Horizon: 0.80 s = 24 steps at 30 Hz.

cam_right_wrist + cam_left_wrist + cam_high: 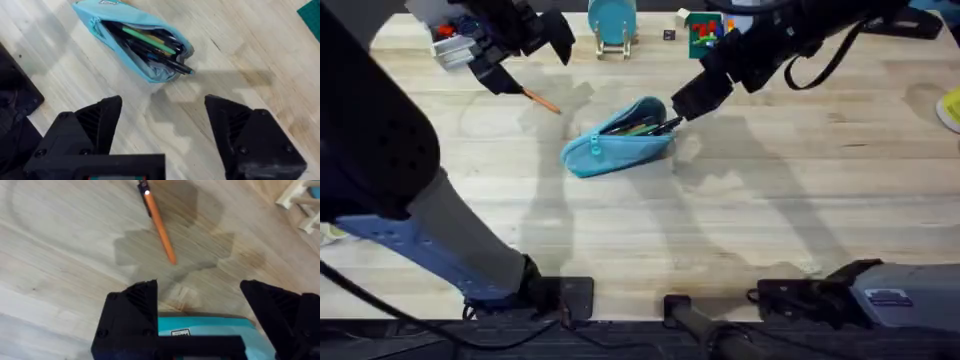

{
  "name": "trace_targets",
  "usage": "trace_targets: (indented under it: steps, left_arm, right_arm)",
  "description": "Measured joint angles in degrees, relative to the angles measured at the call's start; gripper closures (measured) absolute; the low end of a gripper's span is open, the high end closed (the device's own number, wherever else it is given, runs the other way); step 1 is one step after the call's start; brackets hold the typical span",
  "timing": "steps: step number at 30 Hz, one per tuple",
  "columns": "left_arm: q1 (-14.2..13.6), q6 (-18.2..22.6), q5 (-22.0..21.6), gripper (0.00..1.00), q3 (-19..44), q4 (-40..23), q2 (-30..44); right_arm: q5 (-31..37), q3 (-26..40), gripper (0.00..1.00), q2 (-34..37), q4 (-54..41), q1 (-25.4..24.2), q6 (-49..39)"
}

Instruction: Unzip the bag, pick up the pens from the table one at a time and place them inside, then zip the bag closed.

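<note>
My left fingers (200,310) spread wide, empty, above the orange pen (160,225) on the worktop (770,200); my right fingers (162,130) gape wide, empty, beside the unzipped bag (135,42)

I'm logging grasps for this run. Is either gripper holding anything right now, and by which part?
Nothing is held. The left gripper is open above the orange pen; the right gripper is open near the bag.

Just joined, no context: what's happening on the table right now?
The light blue fabric pouch lies unzipped on the wooden table, with pens already inside and a black pen poking out. The left hand hovers open over the orange pen, not gripping it. The right hand is open beside the pouch.
</note>
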Motion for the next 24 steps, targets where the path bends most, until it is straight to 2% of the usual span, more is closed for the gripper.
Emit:
trace_targets:
  steps: [13, 24]
  left_arm:
    - [0.02, -1.88, -2.06, 0.006, 0.0, -1.1, 1.48]
    - [0.02, -2.03, -2.3, 0.006, 0.0, 0.29, 7.77]
  right_arm:
    - [0.0, 0.0, 0.005, 0.0, 0.0, 0.0, 0.0]
    - [0.0, 0.0, 0.006, 0.0, -0.03, -0.01, 0.0]
